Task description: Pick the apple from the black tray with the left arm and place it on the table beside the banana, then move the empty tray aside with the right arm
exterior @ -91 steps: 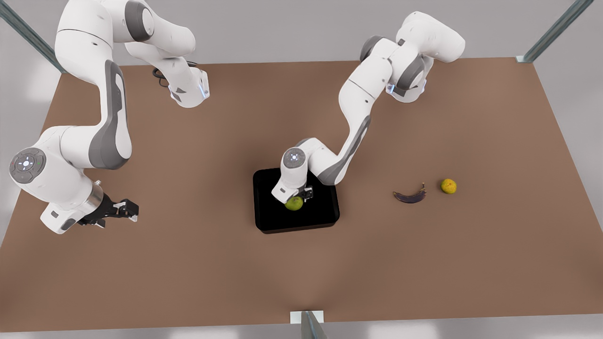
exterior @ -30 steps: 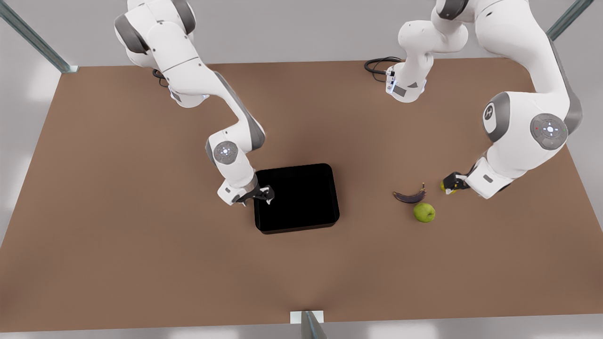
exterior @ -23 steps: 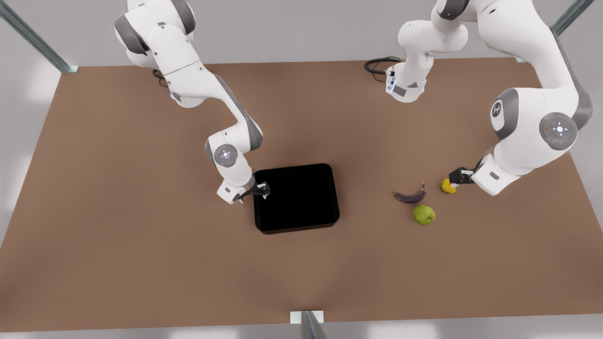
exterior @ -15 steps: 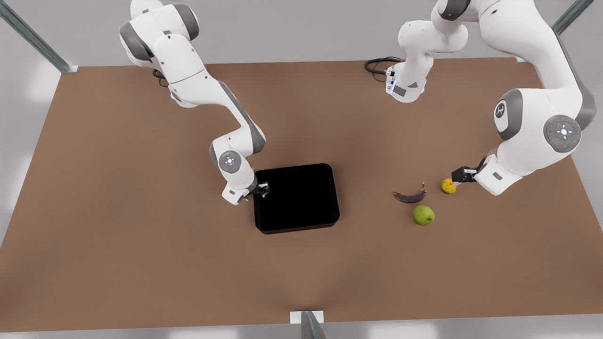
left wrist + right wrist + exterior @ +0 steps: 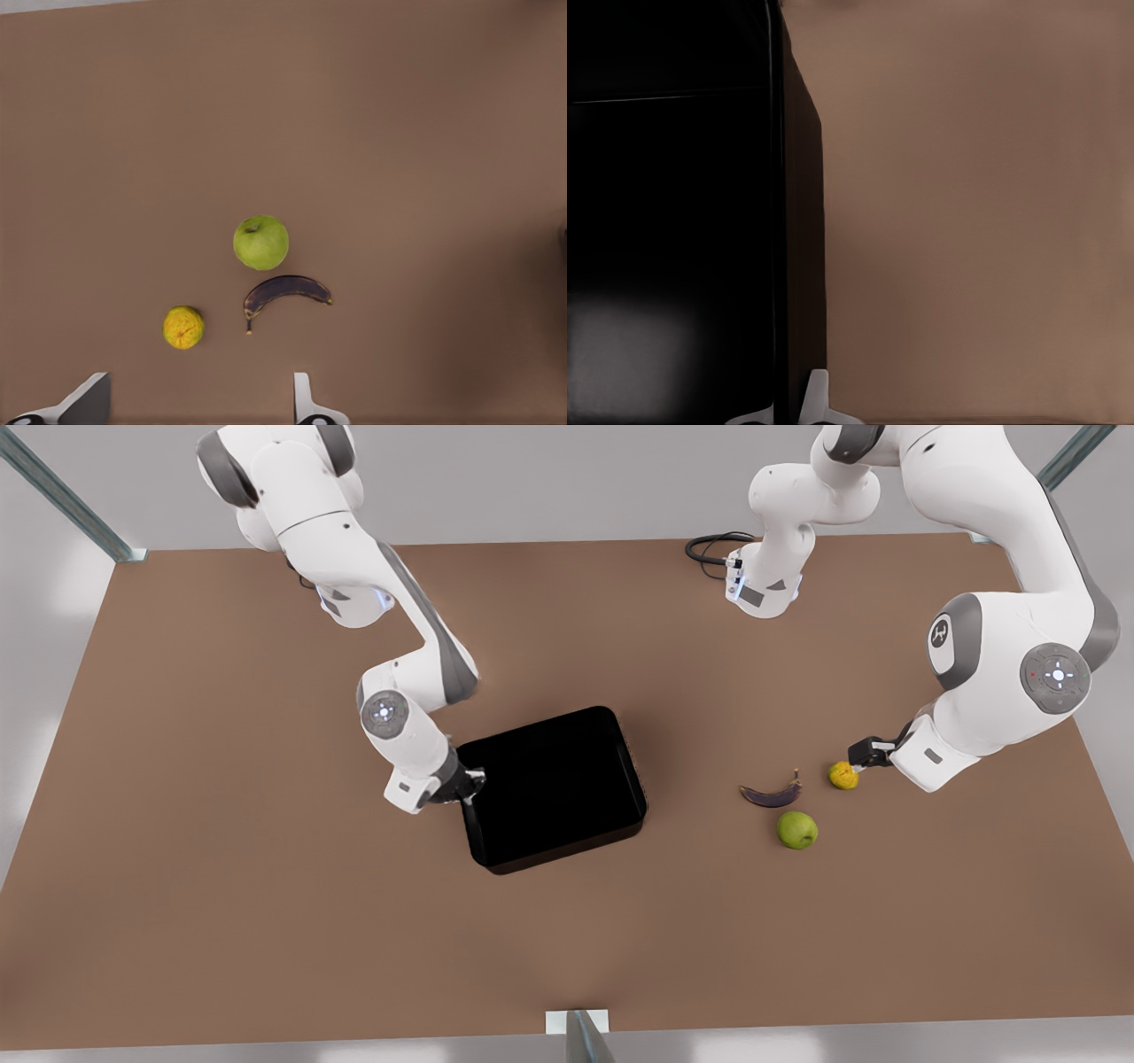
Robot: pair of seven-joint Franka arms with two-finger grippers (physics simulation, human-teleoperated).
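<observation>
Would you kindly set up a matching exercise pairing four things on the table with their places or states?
Things:
1. apple
2. black tray
3. left hand
4. right hand

States:
A. open, up over the fruit
B. empty, turned askew
C. on the table next to the banana
D. clamped on a tray wall

Pairs: 1-C, 2-B, 3-A, 4-D

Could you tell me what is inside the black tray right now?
Nothing shows inside the black tray; its floor looks bare. The right gripper grips its wall, so one fingertip sits just inside. The apple lies by the banana.
</observation>
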